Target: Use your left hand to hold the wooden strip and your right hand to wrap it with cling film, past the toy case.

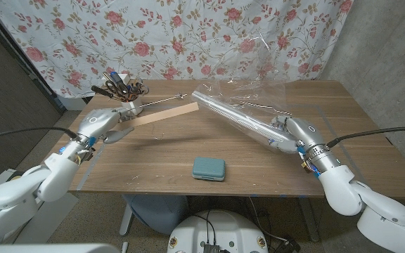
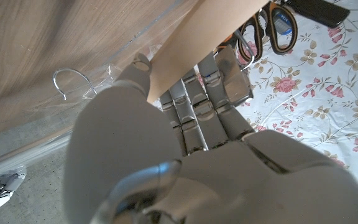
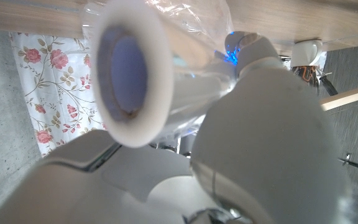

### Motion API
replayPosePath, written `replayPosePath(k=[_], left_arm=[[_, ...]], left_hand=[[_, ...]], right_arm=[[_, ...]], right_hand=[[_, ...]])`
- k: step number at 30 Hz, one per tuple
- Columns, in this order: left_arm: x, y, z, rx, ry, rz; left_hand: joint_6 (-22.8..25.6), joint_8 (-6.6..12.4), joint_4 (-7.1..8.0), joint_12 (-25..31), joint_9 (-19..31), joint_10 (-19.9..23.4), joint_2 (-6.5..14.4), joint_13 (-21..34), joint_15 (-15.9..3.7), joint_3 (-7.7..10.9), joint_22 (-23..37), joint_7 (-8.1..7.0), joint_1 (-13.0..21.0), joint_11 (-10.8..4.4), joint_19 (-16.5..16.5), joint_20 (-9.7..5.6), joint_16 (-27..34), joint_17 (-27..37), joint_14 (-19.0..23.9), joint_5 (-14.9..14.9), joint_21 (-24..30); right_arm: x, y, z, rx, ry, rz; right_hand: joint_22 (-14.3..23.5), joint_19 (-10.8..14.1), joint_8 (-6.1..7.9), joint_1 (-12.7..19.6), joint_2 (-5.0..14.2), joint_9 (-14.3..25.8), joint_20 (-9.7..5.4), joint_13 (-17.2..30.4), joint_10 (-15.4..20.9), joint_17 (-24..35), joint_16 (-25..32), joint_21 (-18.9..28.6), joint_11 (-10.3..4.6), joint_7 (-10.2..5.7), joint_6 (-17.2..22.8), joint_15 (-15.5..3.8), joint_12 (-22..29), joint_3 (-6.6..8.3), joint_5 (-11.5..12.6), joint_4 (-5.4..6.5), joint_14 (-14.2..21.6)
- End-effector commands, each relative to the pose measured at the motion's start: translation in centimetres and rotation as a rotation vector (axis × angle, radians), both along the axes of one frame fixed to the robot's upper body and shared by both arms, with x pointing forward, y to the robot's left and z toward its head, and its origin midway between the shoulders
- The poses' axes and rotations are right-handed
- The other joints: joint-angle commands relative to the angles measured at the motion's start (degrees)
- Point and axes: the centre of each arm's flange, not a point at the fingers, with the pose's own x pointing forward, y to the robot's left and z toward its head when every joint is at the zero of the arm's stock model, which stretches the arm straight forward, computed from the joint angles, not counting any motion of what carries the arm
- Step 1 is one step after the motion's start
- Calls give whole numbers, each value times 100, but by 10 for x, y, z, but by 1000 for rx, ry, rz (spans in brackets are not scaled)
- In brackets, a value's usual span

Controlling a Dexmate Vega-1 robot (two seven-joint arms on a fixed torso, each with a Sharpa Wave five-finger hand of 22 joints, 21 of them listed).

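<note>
Flat wooden strip (image 1: 162,115), glossy cylindrical cling film roll (image 1: 239,121)

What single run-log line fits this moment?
left hand: holds wooden strip | right hand: holds cling film roll | toy case: on table

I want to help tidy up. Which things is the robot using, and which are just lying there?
Using:
wooden strip, held by the left hand
cling film roll, held by the right hand

Just lying there:
teal toy case
holder of scissors and tools
</note>
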Motion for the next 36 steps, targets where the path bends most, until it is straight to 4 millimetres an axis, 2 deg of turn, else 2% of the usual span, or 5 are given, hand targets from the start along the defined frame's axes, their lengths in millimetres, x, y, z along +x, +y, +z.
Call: replayPosePath(k=[1, 8, 13, 21, 36], left_arm=[[1, -9, 8, 35, -110, -49], [2, -10, 14, 47, -160, -79], [2, -21, 15, 102, -230, -120], [13, -24, 14, 73, -245, -156], [38, -53, 12, 97, -202, -235]], left_hand=[[436, 432, 1, 123, 21, 290, 117, 16, -665, 474, 33, -438, 65, -333, -34, -5, 43, 11, 644, 19, 43], [423, 432, -1, 110, 10, 318, 115, -46, -652, 474, 35, -425, 63, -307, -32, 7, 49, -17, 683, 19, 52], [460, 451, -3, 119, 0, 324, 105, -72, -654, 461, 36, -425, 60, -340, -38, -3, 40, -29, 667, 16, 57], [449, 448, -6, 124, -20, 333, 110, -110, -652, 456, 36, -415, 65, -312, -41, -9, 49, -28, 674, 16, 65], [445, 468, -7, 167, -34, 299, 122, -116, -651, 438, 37, -427, 73, -326, -56, -23, 51, -31, 651, 10, 77]], right_arm=[[-9, -6, 26, 28, -25, 40], [-14, -3, 42, 30, -46, 77], [-14, 2, 50, 26, -49, 101], [-17, 13, 61, 8, -52, 136], [-16, 22, 70, 20, -42, 218]], right_hand=[[-15, 225, -15, 883, 964, -13, -484, 68, 1460, 10, 1558, 28, -1383, -12, 26, -1345, 2294, 710, -44, -109, 1395], [-42, 231, -19, 871, 975, -22, -484, 68, 1463, 10, 1574, 69, -1382, -20, 27, -1344, 2293, 703, -82, -103, 1385], [-111, 190, -6, 863, 987, -9, -485, 68, 1469, 9, 1599, 91, -1384, -26, 32, -1344, 2294, 696, -142, -104, 1366], [-150, 186, -17, 859, 997, -27, -485, 69, 1479, 10, 1628, 141, -1383, -32, 25, -1344, 2295, 689, -205, -109, 1349], [-208, 179, -21, 855, 1010, -49, -485, 68, 1487, 8, 1666, 184, -1385, -25, 33, -1345, 2295, 682, -282, -114, 1336]])
